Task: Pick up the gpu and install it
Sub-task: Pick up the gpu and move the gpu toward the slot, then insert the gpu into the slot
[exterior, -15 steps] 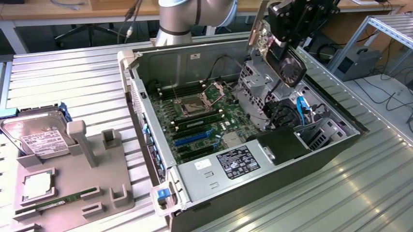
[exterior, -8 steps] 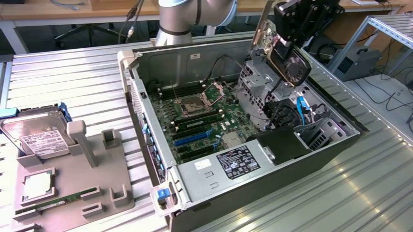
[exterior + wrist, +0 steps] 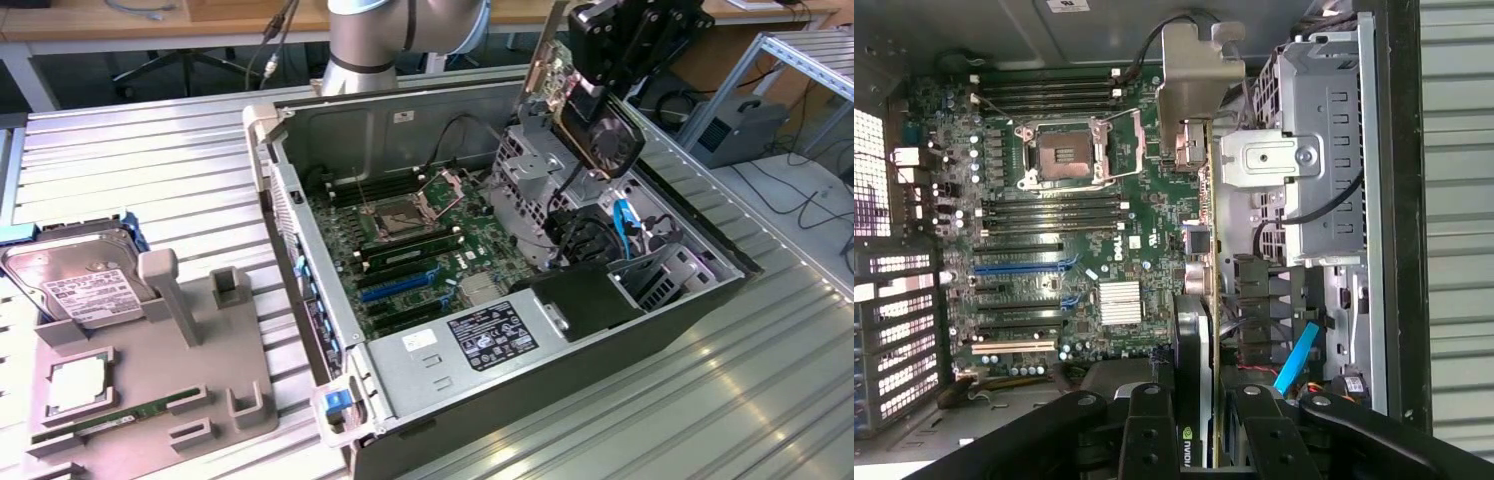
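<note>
Above the open computer case [image 3: 574, 390], the gpu [image 3: 607, 130] hangs on edge, clamped in the black pincer [image 3: 607, 85]. The pick-up is done, but the installing is not: the card is clear of the motherboard [image 3: 427, 245], whose blue expansion slots [image 3: 1019, 268] lie bare. The wrist view shows it edge-on, its silver bracket [image 3: 1194, 70] at the end away from the pincer. The exterior view shows its dark fan side. A hard drive [image 3: 80, 285] sits apart on the surface [image 3: 174, 150].

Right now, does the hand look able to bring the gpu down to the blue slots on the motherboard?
Probably yes. The hand holds the gpu above the open case, the blue slots lie bare, and the drive cage stands to one side of them.
</note>
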Robot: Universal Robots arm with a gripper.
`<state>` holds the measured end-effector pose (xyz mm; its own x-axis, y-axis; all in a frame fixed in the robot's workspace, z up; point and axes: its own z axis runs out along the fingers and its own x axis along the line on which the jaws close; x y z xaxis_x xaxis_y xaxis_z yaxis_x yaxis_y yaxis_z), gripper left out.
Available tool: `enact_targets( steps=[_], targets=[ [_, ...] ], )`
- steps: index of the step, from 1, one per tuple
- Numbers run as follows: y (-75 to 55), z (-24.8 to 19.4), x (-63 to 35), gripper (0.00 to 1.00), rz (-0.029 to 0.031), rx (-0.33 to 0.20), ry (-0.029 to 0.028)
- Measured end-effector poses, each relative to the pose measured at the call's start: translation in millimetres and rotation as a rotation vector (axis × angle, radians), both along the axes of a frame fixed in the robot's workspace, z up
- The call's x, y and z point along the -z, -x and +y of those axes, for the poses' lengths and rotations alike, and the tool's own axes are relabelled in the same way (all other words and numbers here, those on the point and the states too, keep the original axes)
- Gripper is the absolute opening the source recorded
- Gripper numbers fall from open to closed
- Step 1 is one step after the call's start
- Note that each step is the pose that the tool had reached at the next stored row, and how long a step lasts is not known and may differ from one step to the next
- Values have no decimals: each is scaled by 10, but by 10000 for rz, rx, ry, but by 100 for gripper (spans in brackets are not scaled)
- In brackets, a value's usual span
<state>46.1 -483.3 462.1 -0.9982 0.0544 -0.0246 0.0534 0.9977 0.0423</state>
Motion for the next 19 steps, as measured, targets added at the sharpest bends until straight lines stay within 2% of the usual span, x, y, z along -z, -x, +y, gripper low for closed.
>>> enact_targets(
  steps=[3,4,19],
  targets=[
    [-1,0,116,27,0,0,-2],
    [-1,0,123,27,0,0,-2],
    [-1,0,124,27,0,-1,-1]
  ],
)
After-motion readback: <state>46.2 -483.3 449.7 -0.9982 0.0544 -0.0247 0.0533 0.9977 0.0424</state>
